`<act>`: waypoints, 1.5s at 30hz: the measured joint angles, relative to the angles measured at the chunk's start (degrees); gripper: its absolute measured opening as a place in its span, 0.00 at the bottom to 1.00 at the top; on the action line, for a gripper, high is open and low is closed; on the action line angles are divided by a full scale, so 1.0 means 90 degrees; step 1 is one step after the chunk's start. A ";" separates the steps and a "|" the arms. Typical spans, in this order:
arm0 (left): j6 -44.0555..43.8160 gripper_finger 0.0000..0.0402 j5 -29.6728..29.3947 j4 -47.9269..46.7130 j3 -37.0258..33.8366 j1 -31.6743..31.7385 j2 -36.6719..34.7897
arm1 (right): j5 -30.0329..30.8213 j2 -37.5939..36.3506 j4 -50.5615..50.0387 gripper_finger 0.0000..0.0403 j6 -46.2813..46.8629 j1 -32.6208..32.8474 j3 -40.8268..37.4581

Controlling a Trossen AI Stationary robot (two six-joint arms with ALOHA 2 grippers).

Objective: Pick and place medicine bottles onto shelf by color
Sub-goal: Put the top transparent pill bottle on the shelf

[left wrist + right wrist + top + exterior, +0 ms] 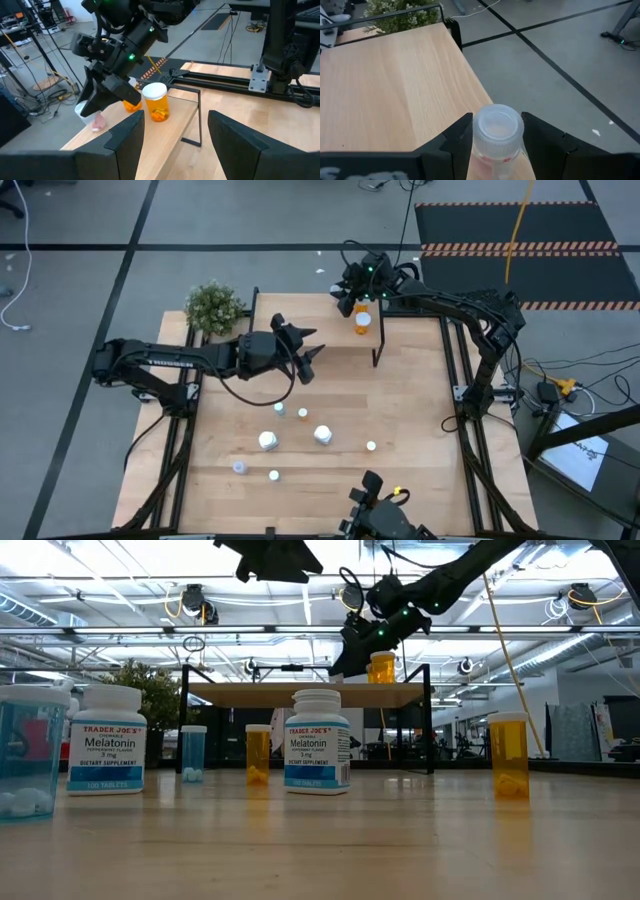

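The right gripper [492, 137] reaches over the shelf [385, 85], fingers grasping a white-capped bottle [497, 131]. The left gripper [172, 132] hangs nearby, fingers released.

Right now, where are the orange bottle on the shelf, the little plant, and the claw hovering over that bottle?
orange bottle [362, 320]: high view, its orange body.
plant [213, 307]: high view, middle of its leaves.
right gripper [497, 131]: right wrist view, between its fingers, at a bottle's cap.
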 joint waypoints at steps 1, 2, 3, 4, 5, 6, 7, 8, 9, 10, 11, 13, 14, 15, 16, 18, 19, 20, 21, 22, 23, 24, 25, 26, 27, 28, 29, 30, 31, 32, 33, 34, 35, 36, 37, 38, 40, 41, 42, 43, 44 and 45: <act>0.0000 0.55 0.0000 0.0000 0.0000 0.0000 -0.0002 | -0.0002 0.0000 0.0004 0.39 0.0011 0.0000 0.0000; 0.0000 0.55 0.0000 0.0002 0.0000 0.0000 -0.0002 | -0.0002 0.0000 0.0021 0.39 0.0011 0.0000 0.0000; 0.0000 0.55 0.0000 0.0002 0.0000 0.0000 -0.0002 | -0.0002 0.0000 0.0019 0.39 0.0013 0.0000 0.0000; 0.0000 0.55 0.0000 0.0002 0.0000 0.0002 -0.0001 | -0.0002 0.0000 0.0019 0.39 0.0013 0.0000 0.0000; 0.0000 0.55 0.0000 0.0002 0.0000 0.0000 -0.0001 | -0.0002 0.0000 0.0024 0.39 0.0013 0.0000 0.0000; 0.0000 0.55 0.0002 0.0002 0.0000 0.0000 -0.0001 | -0.0002 0.0000 0.0023 0.39 0.0029 0.0000 0.0000; 0.0001 0.54 0.0002 0.0002 0.0000 0.0000 0.0000 | -0.0004 0.0000 0.0022 0.39 0.0057 0.0000 0.0000; 0.0003 0.55 0.0002 0.0002 0.0000 0.0002 0.0000 | -0.0014 0.0000 0.0022 0.39 0.0061 0.0000 0.0000; 0.0005 0.55 0.0002 0.0002 0.0000 0.0000 0.0000 | -0.0014 0.0000 0.0020 0.39 0.0062 0.0009 0.0000; 0.0005 0.55 0.0002 0.0002 0.0000 0.0000 0.0000 | -0.0013 0.0000 0.0017 0.39 0.0062 0.0024 0.0000; 0.0005 0.55 0.0002 0.0002 0.0000 0.0000 0.0000 | -0.0013 0.0000 0.0014 0.39 0.0062 0.0042 0.0000; 0.0005 0.55 0.0005 0.0002 0.0000 0.0002 0.0000 | -0.0017 0.0000 0.0007 0.39 0.0071 0.0083 0.0000; 0.0005 0.54 0.0005 0.0002 0.0000 0.0000 0.0000 | -0.0019 0.0000 0.0007 0.39 0.0084 0.0094 0.0000; 0.0005 0.54 0.0005 0.0002 0.0000 0.0000 0.0000 | -0.0019 0.0000 0.0005 0.39 0.0084 0.0097 0.0000; 0.0005 0.55 0.0005 0.0002 0.0000 0.0000 0.0000 | -0.0021 0.0000 0.0005 0.39 0.0084 0.0097 0.0000; 0.0005 0.55 0.0007 0.0002 0.0000 0.0000 0.0000 | -0.0020 0.0000 -0.0004 0.39 0.0084 0.0097 0.0000; 0.0007 0.55 0.0007 0.0002 0.0000 0.0000 0.0000 | -0.0019 0.0000 -0.0008 0.39 0.0084 0.0097 0.0000; 0.0007 0.55 0.0009 0.0002 0.0000 0.0002 0.0000 | -0.0019 0.0000 -0.0010 0.39 0.0088 0.0097 0.0000; 0.0007 0.55 0.0013 0.0002 0.0000 0.0002 0.0000 | -0.0019 0.0000 -0.0015 0.39 0.0088 0.0097 0.0000; 0.0007 0.55 0.0023 0.0002 0.0000 0.0001 0.0000 | -0.0019 0.0000 -0.0017 0.39 0.0086 0.0097 0.0000; 0.0007 0.54 0.0024 0.0002 0.0000 0.0002 0.0000 | -0.0019 0.0000 -0.0017 0.39 0.0086 0.0097 0.0000; 0.0007 0.55 0.0024 0.0002 0.0000 0.0000 0.0000 | -0.0019 0.0000 -0.0019 0.39 0.0086 0.0097 0.0000; 0.0008 0.55 0.0024 0.0002 0.0000 0.0001 0.0000 | -0.0020 0.0000 -0.0021 0.39 0.0087 0.0096 0.0000; 0.0010 0.55 0.0024 0.0002 0.0000 0.0000 0.0000 | -0.0021 0.0000 -0.0026 0.39 0.0086 0.0097 0.0000; 0.0010 0.55 0.0022 0.0002 0.0000 0.0000 0.0000 | -0.0020 0.0000 -0.0035 0.39 0.0086 0.0097 0.0000; 0.0010 0.55 0.0024 0.0002 0.0000 0.0000 0.0000 | -0.0021 0.0000 -0.0049 0.39 0.0086 0.0097 0.0000; 0.0010 0.55 0.0022 0.0002 0.0000 0.0002 0.0000 | -0.0021 0.0000 -0.0058 0.39 0.0086 0.0097 0.0000; 0.0010 0.55 0.0022 0.0002 0.0000 0.0002 0.0000 | -0.0021 -0.0002 -0.0061 0.39 0.0086 0.0097 0.0000; 0.0010 0.55 0.0022 0.0002 0.0000 0.0000 0.0000 | -0.0021 -0.0002 -0.0063 0.39 0.0086 0.0097 0.0000; 0.0010 0.55 0.0022 0.0002 0.0000 0.0001 0.0000 | -0.0021 -0.0002 -0.0063 0.39 0.0088 0.0097 0.0000; 0.0010 0.55 0.0022 0.0002 0.0000 0.0002 0.0000 | -0.0021 -0.0002 -0.0063 0.39 0.0088 0.0096 0.0000; 0.0010 0.55 0.0022 0.0002 0.0000 0.0000 0.0000 | -0.0021 -0.0002 -0.0067 0.39 0.0088 0.0097 0.0000; 0.0010 0.55 0.0022 0.0002 0.0000 0.0001 0.0000 | -0.0021 -0.0002 -0.0070 0.39 0.0088 0.0095 0.0000; 0.0010 0.55 0.0021 0.0002 0.0000 0.0002 0.0000 | -0.0021 -0.0002 -0.0076 0.39 0.0088 0.0095 0.0000; 0.0010 0.55 0.0021 0.0002 0.0000 0.0001 0.0000 | -0.0021 -0.0002 -0.0081 0.39 0.0088 0.0095 0.0000; 0.0010 0.55 0.0022 0.0002 0.0000 0.0002 0.0000 | -0.0021 -0.0002 -0.0083 0.39 0.0087 0.0095 0.0000; 0.0010 0.55 0.0019 0.0002 0.0000 0.0002 0.0000 | -0.0021 -0.0002 -0.0083 0.39 0.0088 0.0095 0.0000; 0.0010 0.55 0.0019 0.0002 0.0000 0.0002 0.0000 | -0.0021 -0.0002 -0.0083 0.39 0.0087 0.0095 0.0000; 0.0010 0.55 0.0019 0.0002 0.0000 0.0000 0.0000 | -0.0021 -0.0002 -0.0085 0.39 0.0087 0.0095 0.0000; 0.0010 0.55 0.0019 0.0002 0.0000 0.0002 0.0000 | -0.0021 -0.0002 -0.0087 0.39 0.0087 0.0095 0.0000; 0.0010 0.55 0.0019 0.0002 0.0000 0.0002 0.0000 | -0.0023 -0.0002 -0.0090 0.39 0.0086 0.0095 0.0000; 0.0010 0.55 0.0018 0.0002 0.0000 0.0002 0.0000 | -0.0024 -0.0002 -0.0090 0.39 0.0086 0.0095 0.0000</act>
